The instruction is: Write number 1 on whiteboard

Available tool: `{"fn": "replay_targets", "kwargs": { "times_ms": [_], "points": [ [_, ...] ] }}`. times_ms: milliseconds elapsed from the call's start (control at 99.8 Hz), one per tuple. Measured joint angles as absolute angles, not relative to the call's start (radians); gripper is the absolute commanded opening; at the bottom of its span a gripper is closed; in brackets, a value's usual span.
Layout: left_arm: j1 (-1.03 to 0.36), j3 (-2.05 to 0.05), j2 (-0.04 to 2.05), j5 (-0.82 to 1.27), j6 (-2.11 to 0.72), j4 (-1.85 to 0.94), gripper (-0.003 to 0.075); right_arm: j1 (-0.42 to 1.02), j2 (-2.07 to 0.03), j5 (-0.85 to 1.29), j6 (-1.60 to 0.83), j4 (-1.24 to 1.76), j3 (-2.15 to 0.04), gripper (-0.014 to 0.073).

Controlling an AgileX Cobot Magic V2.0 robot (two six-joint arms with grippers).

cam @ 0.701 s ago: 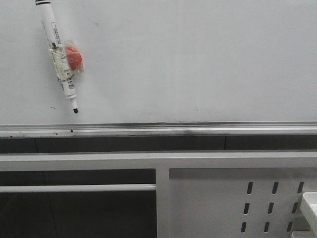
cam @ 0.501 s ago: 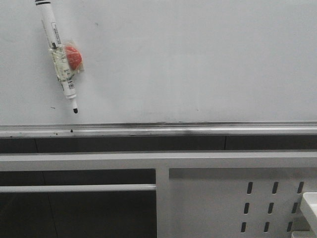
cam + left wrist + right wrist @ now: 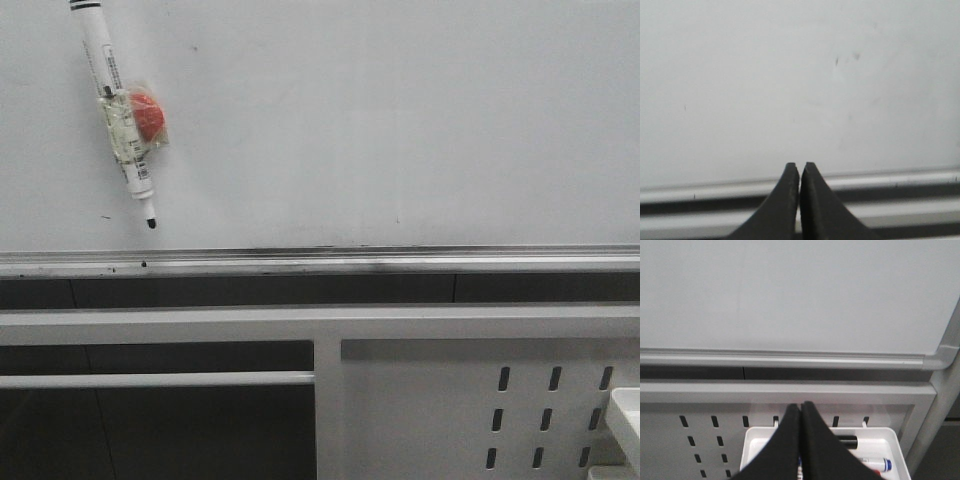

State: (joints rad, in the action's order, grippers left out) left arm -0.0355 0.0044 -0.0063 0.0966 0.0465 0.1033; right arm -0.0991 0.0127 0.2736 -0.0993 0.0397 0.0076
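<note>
The whiteboard (image 3: 380,120) fills the upper front view, with a silver ledge (image 3: 320,263) along its lower edge. No number 1 stroke shows on it, only small dark specks. A white marker pen (image 3: 118,110) with a black tip hangs tilted on the board at upper left, taped to a red magnet (image 3: 148,113). My left gripper (image 3: 800,167) is shut and empty, facing the board (image 3: 790,75) just above the ledge. My right gripper (image 3: 801,405) is shut and empty, over a white tray. Neither gripper shows in the front view.
A white perforated metal panel (image 3: 480,400) stands below the ledge at right. A white tray (image 3: 880,437) hangs on it, holding a black-capped marker (image 3: 847,442) and a blue-capped marker (image 3: 875,463). The board's rounded corner (image 3: 940,357) and a grey post (image 3: 940,410) are at right.
</note>
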Motion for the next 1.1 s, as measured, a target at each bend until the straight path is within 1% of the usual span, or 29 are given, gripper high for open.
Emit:
{"fn": "replay_targets", "kwargs": {
  "times_ms": [130, 321, 501, 561, 611, 671, 781, 872, 972, 1042, 1102],
  "points": [
    [-0.035, 0.004, -0.006, -0.026, 0.047, 0.107, -0.0020, -0.099, 0.013, 0.225, -0.099, 0.040, 0.008, -0.0069],
    [-0.035, 0.004, -0.006, -0.084, 0.047, 0.107, -0.0020, -0.099, 0.013, 0.155, -0.099, 0.101, 0.008, -0.0069],
    [-0.035, 0.004, -0.006, -0.140, 0.067, 0.036, -0.0020, -0.099, 0.013, -0.057, -0.097, 0.140, 0.008, -0.0069],
    [-0.035, 0.004, -0.006, -0.159, 0.074, 0.000, -0.0020, -0.099, 0.013, -0.130, -0.053, 0.174, 0.008, -0.0069],
    [-0.035, 0.002, -0.006, -0.152, 0.079, -0.008, -0.0020, -0.099, 0.013, -0.145, -0.017, 0.191, 0.006, -0.0069],
    [-0.035, -0.012, -0.006, -0.099, 0.091, -0.033, -0.0020, -0.099, 0.013, -0.058, 0.000, 0.193, -0.032, -0.0069],
    [-0.035, -0.112, 0.035, 0.045, 0.125, -0.120, -0.0020, -0.099, 0.000, 0.235, 0.020, 0.208, -0.181, -0.0069],
    [-0.035, -0.201, 0.109, 0.070, 0.132, -0.182, -0.0020, -0.099, -0.050, 0.400, 0.024, 0.242, -0.297, -0.0069],
    [-0.035, -0.270, 0.182, 0.000, 0.136, -0.216, -0.0020, -0.099, -0.092, 0.435, 0.026, 0.258, -0.362, -0.0069],
    [-0.035, -0.284, 0.216, -0.080, 0.136, -0.219, -0.0020, -0.099, -0.104, 0.431, 0.026, 0.258, -0.373, -0.0069],
    [-0.035, -0.289, 0.241, -0.109, 0.136, -0.219, -0.0019, -0.099, -0.106, 0.429, 0.026, 0.258, -0.373, -0.0069]
  ]
}}
